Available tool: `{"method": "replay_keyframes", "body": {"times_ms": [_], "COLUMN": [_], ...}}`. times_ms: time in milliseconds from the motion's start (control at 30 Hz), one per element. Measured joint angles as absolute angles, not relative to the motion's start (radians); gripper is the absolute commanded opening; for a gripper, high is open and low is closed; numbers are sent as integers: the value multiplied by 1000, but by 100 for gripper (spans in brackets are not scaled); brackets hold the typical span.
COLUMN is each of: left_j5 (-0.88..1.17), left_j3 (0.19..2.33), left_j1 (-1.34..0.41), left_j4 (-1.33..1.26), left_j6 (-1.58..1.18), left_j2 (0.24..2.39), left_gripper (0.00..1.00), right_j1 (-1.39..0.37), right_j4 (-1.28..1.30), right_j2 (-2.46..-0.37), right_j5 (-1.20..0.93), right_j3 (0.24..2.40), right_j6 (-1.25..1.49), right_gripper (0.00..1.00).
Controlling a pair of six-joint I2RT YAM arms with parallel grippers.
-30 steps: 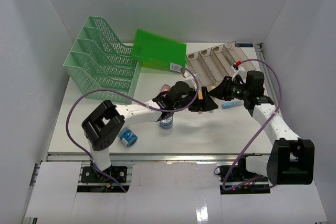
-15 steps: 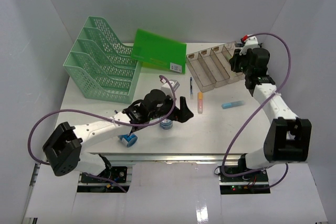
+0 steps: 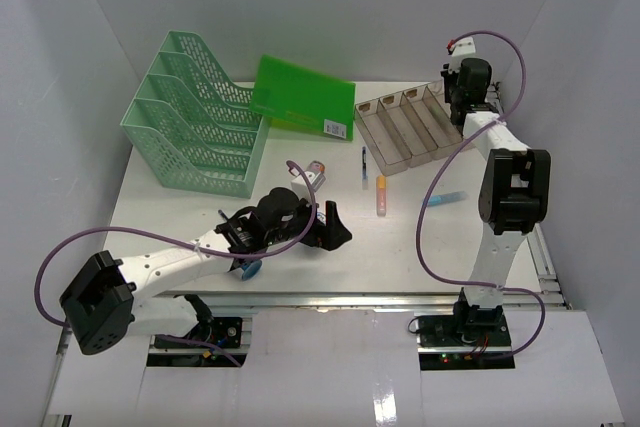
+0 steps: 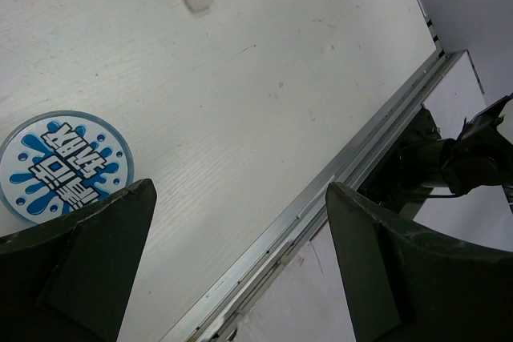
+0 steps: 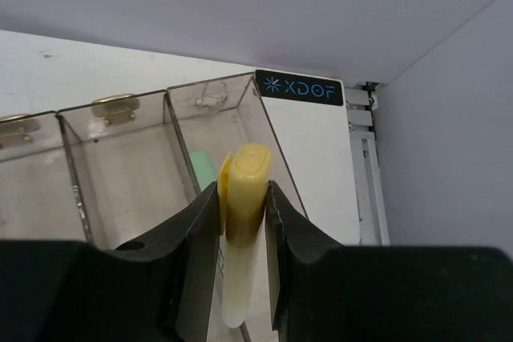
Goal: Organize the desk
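The desk (image 3: 400, 247) is the white tabletop. My right gripper (image 5: 243, 207) is shut on a yellow highlighter (image 5: 247, 172), cap end up, above the rightmost compartment of the clear tray (image 5: 180, 130); a pale green item (image 5: 204, 167) lies in that compartment. From above, the right gripper (image 3: 461, 107) is at the back right by the tray (image 3: 372, 137). My left gripper (image 3: 335, 225) is open and holds nothing, low over the desk near the front rail (image 4: 337, 178). A round blue-and-white roll (image 4: 64, 167) lies beside its left finger (image 4: 88, 262).
A mint-green mesh file rack (image 3: 195, 127) and a green folder (image 3: 302, 97) stand at the back left. An orange highlighter (image 3: 381, 195), a blue highlighter (image 3: 443, 199), a dark pen (image 3: 363, 162) and a small pink item (image 3: 316, 168) lie mid-desk. Another blue roll (image 3: 247, 266) peeks out under the left arm.
The right gripper swung from mid-desk to the back right above the tray, still shut. The left gripper pulled back from the centre toward the front edge, open.
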State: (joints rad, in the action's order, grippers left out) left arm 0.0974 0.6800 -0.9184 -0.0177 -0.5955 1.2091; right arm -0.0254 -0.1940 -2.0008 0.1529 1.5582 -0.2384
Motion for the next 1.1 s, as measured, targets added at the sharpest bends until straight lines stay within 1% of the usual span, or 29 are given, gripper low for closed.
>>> {"method": "replay_keyframes", "body": {"times_ms": [67, 200, 467, 533, 633, 733, 800, 900, 1033, 1100], "left_j5": [101, 117, 147, 154, 165, 173, 178, 185, 196, 201], "left_j3": [680, 680, 682, 683, 689, 699, 704, 708, 709, 709], "left_j1": [-918, -918, -918, -918, -918, -918, -918, -918, -918, -918], "left_j4": [-29, -41, -74, -83, -90, -93, -100, -106, -111, -115], "left_j6": [-598, -602, -605, -609, -618, -626, -631, -637, -647, -651], "left_j2": [1207, 1214, 1273, 1284, 1292, 1297, 1299, 1302, 1303, 1302], "left_gripper": [98, 98, 98, 98, 98, 98, 98, 98, 98, 98], "right_j1": [-21, -17, 22, 29, 33, 35, 35, 39, 45, 48], "right_j4": [-198, -198, -166, -150, -120, -105, -87, -42, 137, 230], "right_j2": [-2037, -2091, -2178, -2191, -2204, -2205, -2195, -2151, -1995, -1890], "right_j5": [176, 206, 204, 202, 198, 179, 156, 70, -215, -397], "right_j3": [1592, 1644, 1719, 1737, 1777, 1790, 1781, 1740, 1646, 1587], "right_j6": [-261, -306, -357, -366, -377, -382, -383, -393, -492, -584], "right_gripper": [14, 21, 45, 54, 74, 86, 90, 91, 92, 91]}}
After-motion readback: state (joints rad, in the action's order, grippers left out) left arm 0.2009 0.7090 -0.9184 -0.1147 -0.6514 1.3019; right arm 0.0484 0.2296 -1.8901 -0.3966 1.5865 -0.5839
